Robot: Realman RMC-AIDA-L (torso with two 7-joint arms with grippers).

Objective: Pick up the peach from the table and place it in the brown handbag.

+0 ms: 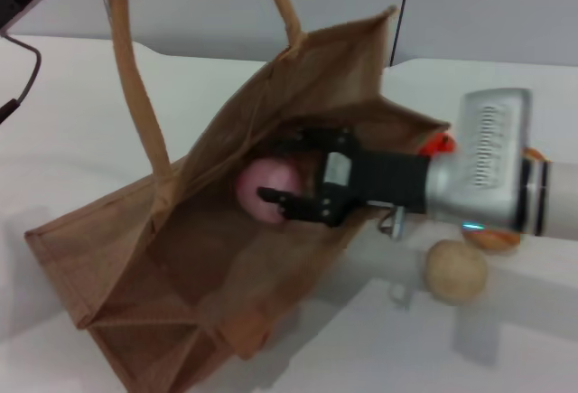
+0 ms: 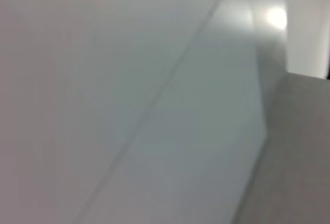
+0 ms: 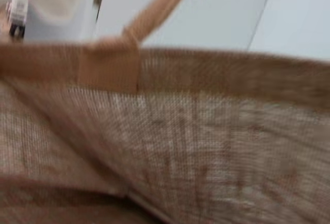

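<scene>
Right gripper [image 1: 287, 169] seemingly releases peach [image 1: 267, 189] inside brown handbag [image 1: 108, 248].

Soft, even light is seen across the white counter [image 1: 81, 131], with faint shadows cast below the brown handbag [image 1: 181, 266]. The head view is slightly blurred. Jute weave is smeared in the right wrist view. The left wrist view is defocused, one glare patch showing.
</scene>
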